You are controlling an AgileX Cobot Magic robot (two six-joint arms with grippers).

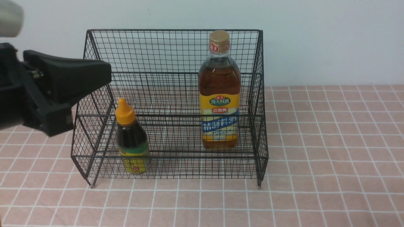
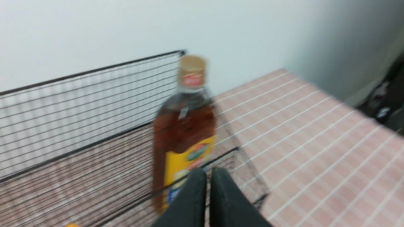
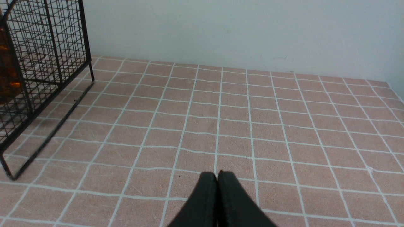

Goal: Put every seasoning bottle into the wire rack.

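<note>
The black wire rack (image 1: 189, 156) stands on the table against the wall. Both seasoning bottles stand upright inside it. The small dark bottle (image 1: 131, 142) with the orange nozzle is at the front left, and the tall amber bottle (image 1: 219, 94) with the tan cap is at the right. My left gripper (image 1: 107, 75) hovers by the rack's left side above the small bottle, shut and empty. The blurred left wrist view shows the left gripper (image 2: 208, 172) pointing towards the tall bottle (image 2: 184, 126). My right gripper (image 3: 217, 174) is shut and empty over the cloth, well right of the rack (image 3: 53, 41).
A pink tablecloth (image 1: 331, 142) with white grid lines covers the table. A plain white wall (image 1: 315, 37) rises right behind the rack. A dark blurred shape (image 2: 388, 101) shows beyond the table's far edge in the left wrist view.
</note>
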